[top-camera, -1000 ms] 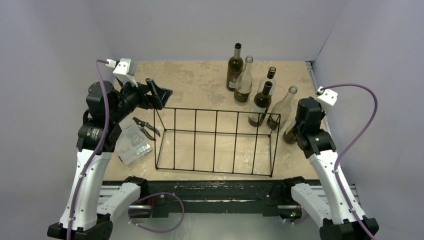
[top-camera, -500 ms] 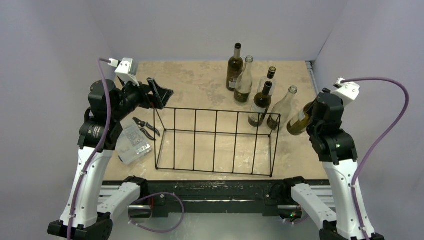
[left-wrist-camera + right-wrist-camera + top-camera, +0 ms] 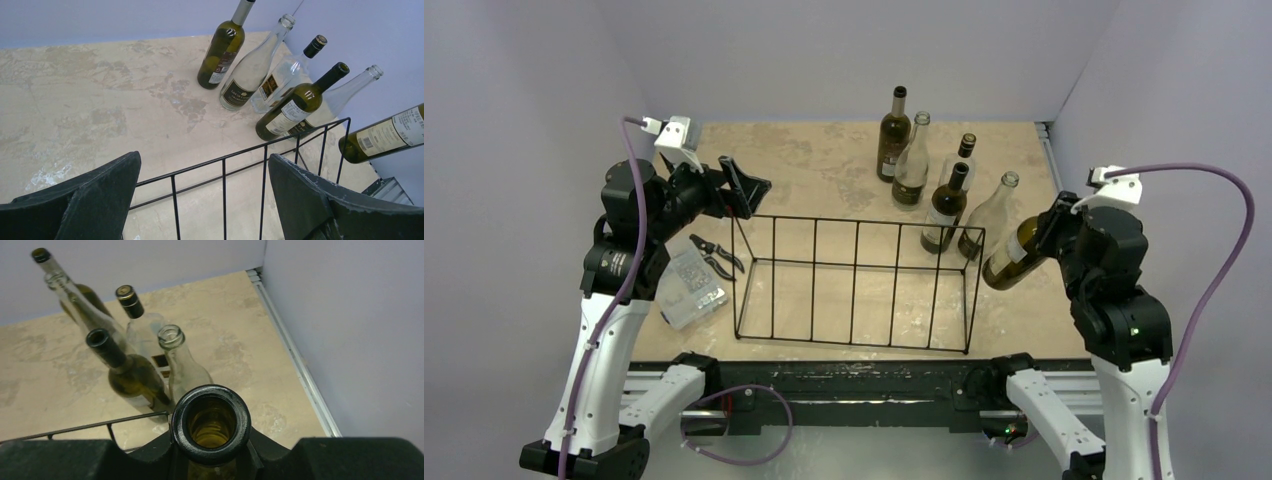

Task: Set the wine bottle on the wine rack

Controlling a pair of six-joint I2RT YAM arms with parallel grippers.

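At the far left, the left tool [image 3: 744,187] hangs above the surface [image 3: 824,160] by the left rear corner of the wine rack [image 3: 857,222]. Its two dark fingers [image 3: 85,200] are spread wide with nothing between them, and the wrist view looks through the gap at the rack's top wires. Below that arm, a clear plastic box [image 3: 689,288] lies on the surface just left of the rack, and a pair of black-handled cutters [image 3: 717,255] lies beside the box's far corner. The rack is a long black wire frame with upright bars, standing across the middle of the surface with no bottle inside it. Behind its right half, five bottles [image 3: 946,205] stand upright in a loose cluster: two dark ones and three of clear glass, one of which has a black cap. To the right of them, the wine bottle [image 3: 1014,255], olive green with a pale label, is lifted off the surface and tilted. Its base is low and points toward the rack's right end, just outside the frame, and its neck rises toward the right. The right tool [image 3: 1054,228] is clenched on that neck, and the right wrist view looks straight down into the open mouth between the black fingers [image 3: 325,455].
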